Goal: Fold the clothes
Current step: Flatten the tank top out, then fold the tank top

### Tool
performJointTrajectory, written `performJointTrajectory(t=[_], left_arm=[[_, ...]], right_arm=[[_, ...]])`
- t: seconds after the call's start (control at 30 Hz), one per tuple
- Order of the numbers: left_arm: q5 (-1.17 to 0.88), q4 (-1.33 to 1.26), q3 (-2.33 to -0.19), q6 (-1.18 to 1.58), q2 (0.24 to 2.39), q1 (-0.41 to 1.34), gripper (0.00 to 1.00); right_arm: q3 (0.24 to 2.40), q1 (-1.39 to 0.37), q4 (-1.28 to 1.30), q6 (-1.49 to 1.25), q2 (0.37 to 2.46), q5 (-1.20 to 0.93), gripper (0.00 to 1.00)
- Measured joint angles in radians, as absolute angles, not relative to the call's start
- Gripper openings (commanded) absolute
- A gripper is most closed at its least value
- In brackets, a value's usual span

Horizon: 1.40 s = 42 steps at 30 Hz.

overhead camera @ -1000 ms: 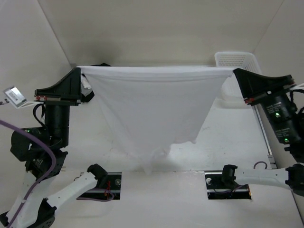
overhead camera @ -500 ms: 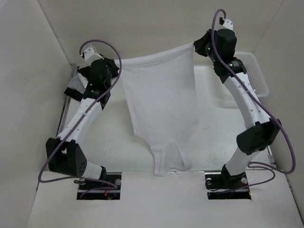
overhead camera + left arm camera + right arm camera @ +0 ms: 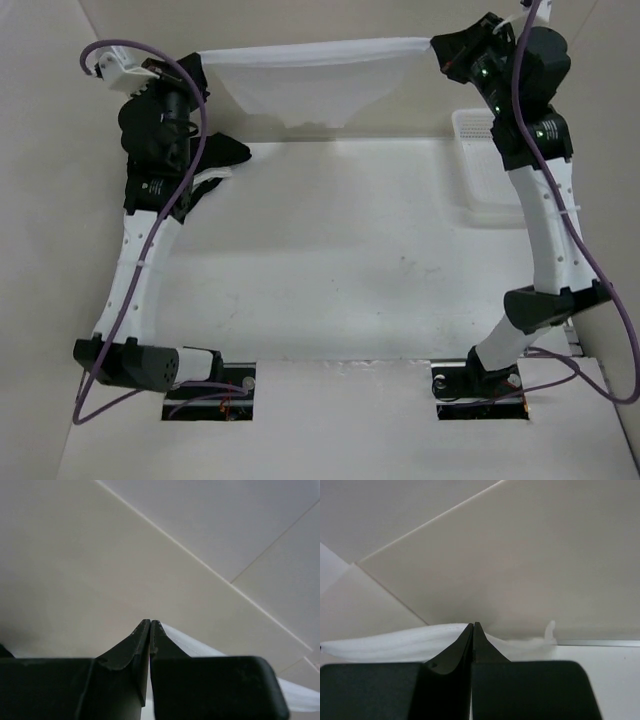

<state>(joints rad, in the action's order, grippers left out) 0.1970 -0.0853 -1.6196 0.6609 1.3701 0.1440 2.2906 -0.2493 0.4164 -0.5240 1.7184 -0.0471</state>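
Bright, soft, even light fills the overhead view. The white shirt (image 3: 310, 80) throws a faint grey shadow on the back wall (image 3: 300, 20) just below it, upper centre. Both wrist views are dimmer and beige-toned; the gripper fingers (image 3: 125, 655) (image 3: 450, 652) along the bottom edge are dark, slightly blurred shapes.

Table: white flat tabletop (image 3: 340, 260)
Basket: white perforated plastic basket (image 3: 497, 175), on the tabletop at 2 o'clock
Garment pile: black and white fabric heap (image 3: 225, 158), at 10 o'clock, partly hidden
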Motion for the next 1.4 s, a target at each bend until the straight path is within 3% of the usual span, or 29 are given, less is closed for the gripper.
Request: performJointTrajectory(t=[0.1, 0.4, 0.53, 0.7, 0.83, 0.93, 1.1, 1.2, 1.4], left_arm=[[0.204, -0.123, -1.518, 0.661, 1.269, 0.16, 0.02], [0.291, -0.144, -0.841, 0.701, 0.918, 0.256, 0.02], [0.319, -0.009, -0.553, 0.73, 0.64, 0.299, 0.02], [0.335, 0.267, -0.42, 0.799, 0.249, 0.353, 0.0], [0.353, 0.498, -0.392, 0.9, 0.02, 0.434, 0.0], [0.374, 0.607, -0.393, 0.959, 0.002, 0.506, 0.0], [0.435, 0.644, -0.402, 0.98, 0.032, 0.539, 0.0], [0.482, 0.529, -0.415, 0.942, 0.178, 0.529, 0.0], [0.493, 0.065, -0.489, 0.82, 0.755, 0.396, 0.0]], right_arm=[[2.122, -0.258, 0.379, -0.524, 1.59, -0.046, 0.0], [1.136, -0.376, 0.192, -0.548, 1.067, 0.004, 0.0], [0.764, -0.479, 0.156, -0.609, 0.842, 0.04, 0.0], [0.495, -0.667, 0.194, -0.72, 0.562, 0.097, 0.0], [0.397, -0.869, 0.25, -0.823, 0.4, 0.176, 0.0], [0.376, -1.056, 0.336, -0.913, 0.34, 0.264, 0.0], [0.426, -1.271, 0.412, -0.966, 0.442, 0.418, 0.0], [0.508, -1.146, 0.377, -0.9, 0.635, 0.427, 0.0], [0.683, -0.659, 0.095, -0.721, 1.042, 0.229, 0.0]])
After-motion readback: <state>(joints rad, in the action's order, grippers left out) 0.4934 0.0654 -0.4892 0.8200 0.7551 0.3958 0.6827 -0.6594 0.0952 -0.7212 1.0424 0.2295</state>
